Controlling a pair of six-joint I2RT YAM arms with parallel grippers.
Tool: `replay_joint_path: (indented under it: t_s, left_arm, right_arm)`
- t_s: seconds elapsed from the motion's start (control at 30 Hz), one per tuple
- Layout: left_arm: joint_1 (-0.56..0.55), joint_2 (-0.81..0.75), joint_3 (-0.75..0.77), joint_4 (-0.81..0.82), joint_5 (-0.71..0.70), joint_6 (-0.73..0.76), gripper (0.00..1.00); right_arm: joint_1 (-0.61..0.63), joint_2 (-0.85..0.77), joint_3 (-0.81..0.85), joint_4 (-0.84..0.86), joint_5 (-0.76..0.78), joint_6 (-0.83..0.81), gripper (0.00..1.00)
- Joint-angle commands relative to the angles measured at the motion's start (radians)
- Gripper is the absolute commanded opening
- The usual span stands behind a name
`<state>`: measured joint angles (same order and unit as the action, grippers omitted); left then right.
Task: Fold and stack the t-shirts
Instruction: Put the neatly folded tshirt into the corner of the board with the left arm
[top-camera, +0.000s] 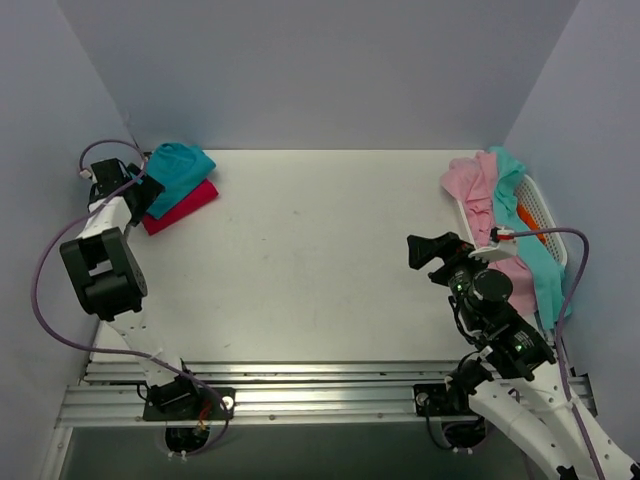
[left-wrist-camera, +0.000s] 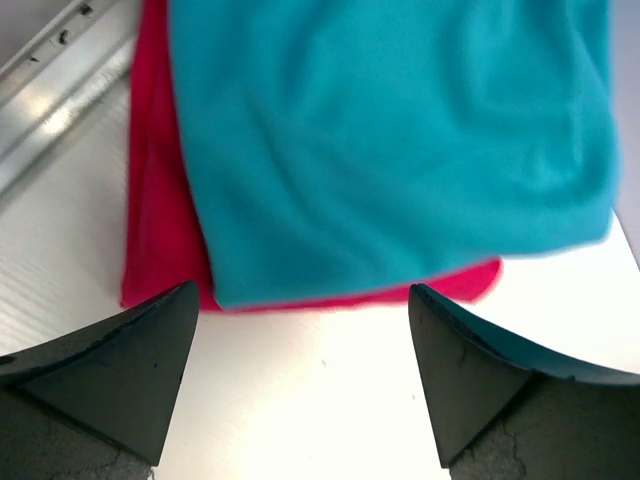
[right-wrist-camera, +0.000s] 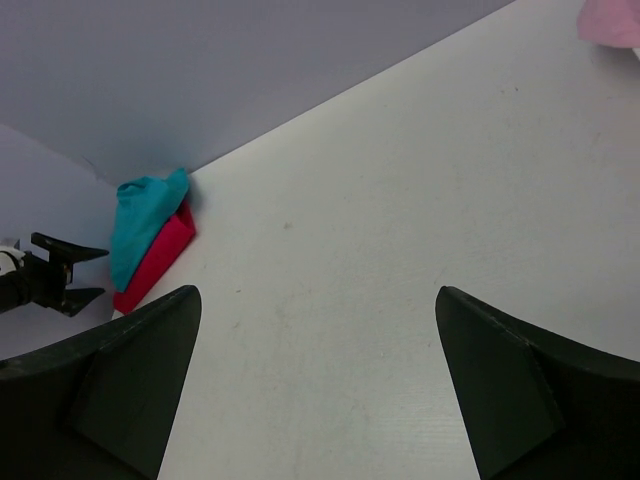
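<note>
A white slatted basket (top-camera: 547, 212) is seen at the right edge of the table (top-camera: 320, 260), close to the side wall. It is filled with loose, unfolded t-shirts. A pale pink t-shirt (top-camera: 476, 186) is draped over its left rim and spills onto the table. A light aqua t-shirt (top-camera: 508, 168) is laid across the top and hangs down over the near end. A patch of an orange t-shirt (top-camera: 530, 219) is visible inside, to the right of the aqua one.

In the far left corner, a small stack is found on the bare table surface. A folded teal t-shirt (left-wrist-camera: 400, 140) is laid on top of a folded crimson-red t-shirt (left-wrist-camera: 160, 220), and the red edges are left showing along the near and right sides.

The left gripper (left-wrist-camera: 305, 300) is held at the stack's left edge. Its fingers are spread apart, and nothing is held between them.

The right gripper (right-wrist-camera: 315, 300) is held above the table, just left of the basket. Its fingers are likewise spread wide and nothing is grasped; it is pointed across the table toward the distant stack.
</note>
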<state>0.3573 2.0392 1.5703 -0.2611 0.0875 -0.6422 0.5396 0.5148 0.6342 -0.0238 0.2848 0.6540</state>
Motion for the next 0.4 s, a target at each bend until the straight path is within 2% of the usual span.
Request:
replay_joint_path:
  t_s: [0.0, 0.07, 0.23, 0.3, 0.37]
  left_arm:
    - [-0.072, -0.218, -0.062, 0.173, -0.003, 0.001, 0.94]
    - [-0.151, -0.343, -0.134, 0.198, -0.031, 0.045, 0.94]
    - [-0.319, -0.609, -0.242, 0.077, -0.198, 0.134, 0.94]
    - [-0.390, -0.693, -0.367, 0.077, -0.244, 0.139, 0.94]
    - [-0.428, -0.835, -0.523, 0.114, -0.279, 0.136, 0.94]
  right_arm:
    - [0.008, -0.018, 0.061, -0.053, 0.062, -0.019, 1.00]
    - [0.010, 0.004, 0.097, -0.074, 0.068, -0.034, 1.00]
    - [0.010, 0.071, 0.140, -0.067, -0.012, -0.068, 1.00]
    - [0.011, 0.065, 0.119, -0.032, -0.096, -0.102, 1.00]
    - [0.016, 0.057, 0.111, -0.022, -0.102, -0.100, 1.00]
